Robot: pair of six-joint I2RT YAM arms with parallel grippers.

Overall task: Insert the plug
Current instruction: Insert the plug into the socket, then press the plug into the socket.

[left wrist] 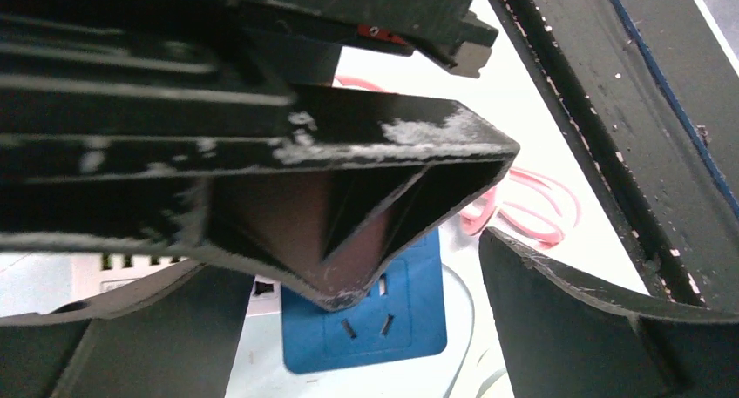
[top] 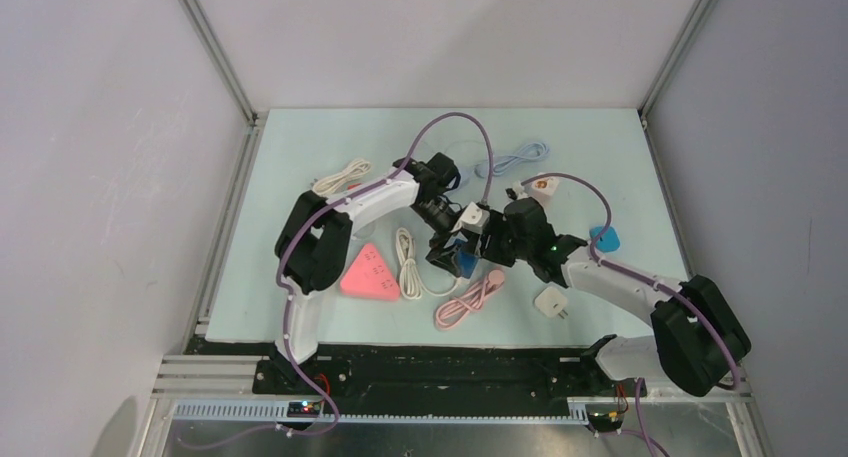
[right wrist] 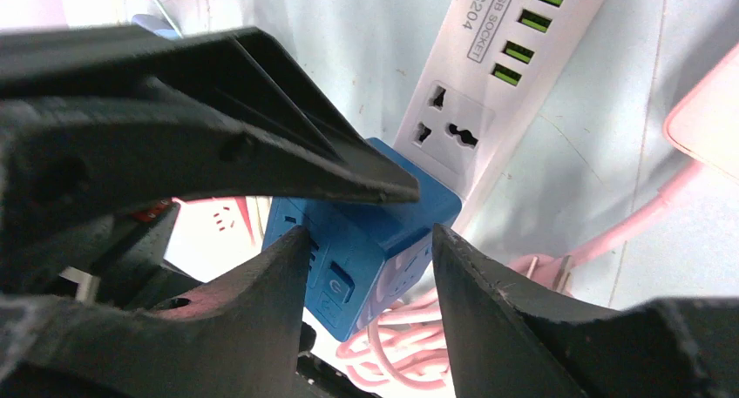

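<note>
The blue cube adapter (top: 466,264) sits in the middle of the table, between the tips of the two arms. The white power strip (right wrist: 497,84) lies just beside it, on its far side in the right wrist view, with its sockets facing up.

The right gripper (right wrist: 362,241) is about half closed around the cube. One finger is on each side, and the fingers are opening, so it is letting go of the cube.

The left gripper (top: 442,249) is opened wide and holds nothing. In the left wrist view its two fingers stand at both sides of the cube, apart from it.

The view of the cube is much blocked. In the left wrist view one finger of the right gripper (left wrist: 410,141) covers the upper part of the socket face. In the right wrist view a finger of the left gripper (right wrist: 218,128) crosses over the cube's top corner.

Around the cube:
- a coiled pink cable (top: 470,299) just beside it on the near side
- a white coiled cable (top: 408,264) near it on the left
- a pink triangle (top: 372,274) farther left
- a white charger (top: 551,301) to its right, well apart
</note>
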